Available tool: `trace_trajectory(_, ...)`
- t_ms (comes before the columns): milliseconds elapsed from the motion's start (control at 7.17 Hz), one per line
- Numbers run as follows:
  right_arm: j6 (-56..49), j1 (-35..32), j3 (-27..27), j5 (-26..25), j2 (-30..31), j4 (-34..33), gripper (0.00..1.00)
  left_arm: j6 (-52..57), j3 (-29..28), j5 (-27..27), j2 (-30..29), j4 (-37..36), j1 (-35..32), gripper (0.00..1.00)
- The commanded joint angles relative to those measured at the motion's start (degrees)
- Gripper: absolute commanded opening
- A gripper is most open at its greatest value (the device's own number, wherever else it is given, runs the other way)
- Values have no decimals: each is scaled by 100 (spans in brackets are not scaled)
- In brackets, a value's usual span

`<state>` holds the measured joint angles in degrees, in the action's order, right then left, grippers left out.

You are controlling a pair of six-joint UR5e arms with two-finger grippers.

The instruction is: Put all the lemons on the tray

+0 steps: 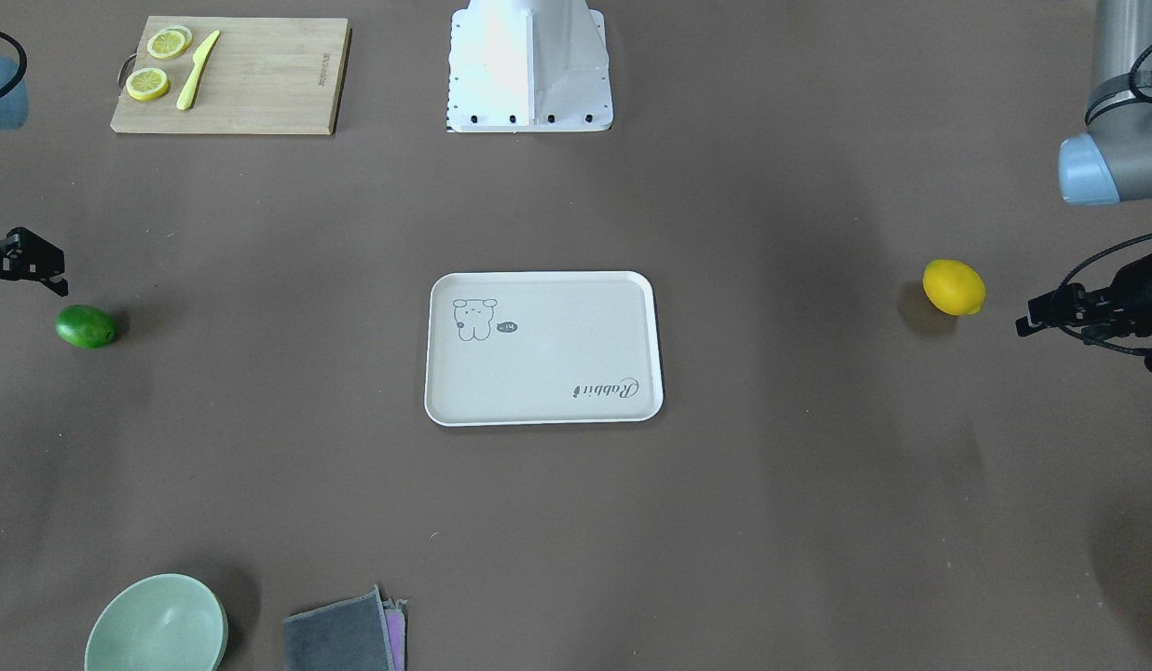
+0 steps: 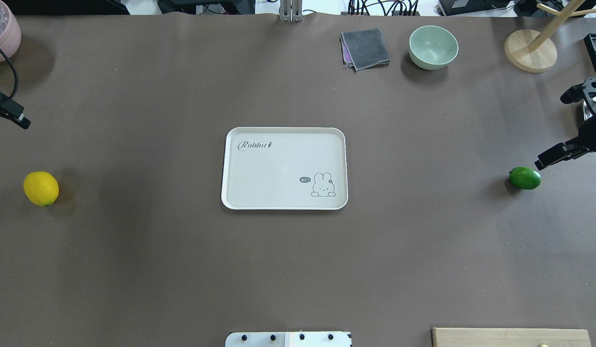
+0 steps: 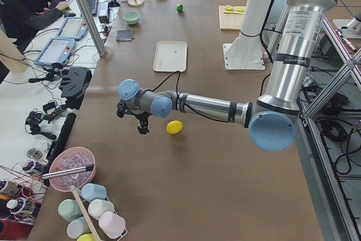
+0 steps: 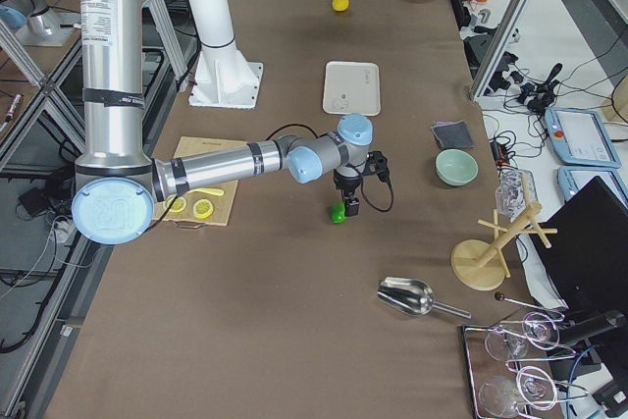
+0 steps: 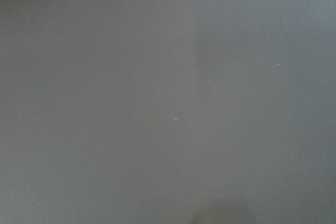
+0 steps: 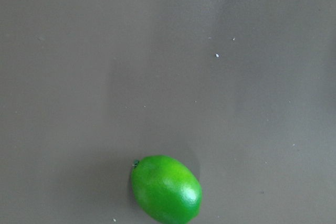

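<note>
The off-white tray (image 2: 284, 129) lies empty at the table's middle, also in the front view (image 1: 539, 276). The yellow lemon (image 2: 41, 188) lies on the table far to its left, but far to its right in the front view (image 1: 953, 287). The green lemon (image 2: 524, 178) lies far to the right and shows low in the right wrist view (image 6: 166, 188). My left gripper (image 3: 142, 130) points down just beyond the yellow lemon (image 3: 174, 127). My right gripper (image 4: 349, 209) hangs just above and beside the green lemon (image 4: 338, 213). Neither wrist view shows fingers, but both jaws stand wide open.
A wooden cutting board (image 1: 259, 84) with lemon slices (image 1: 147, 84) and a yellow knife (image 1: 197, 70) lies near the robot base (image 1: 529, 65). A green bowl (image 2: 433, 46), grey cloth (image 2: 365, 48) and wooden stand (image 2: 529, 50) sit at the far edge. A pink bowl (image 2: 1, 33) is far left.
</note>
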<state>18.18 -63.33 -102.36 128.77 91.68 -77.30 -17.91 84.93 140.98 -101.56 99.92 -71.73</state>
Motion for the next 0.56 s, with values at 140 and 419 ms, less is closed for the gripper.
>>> trace_trajectory(140, 1, -162, -56, 35, -45, -13, 100, -63, 111, 8, -57, 221, 45, 100)
trace_trajectory(419, 10, -171, -73, 52, -10, -13, 100, -711, 277, -70, 108, 195, 299, 100)
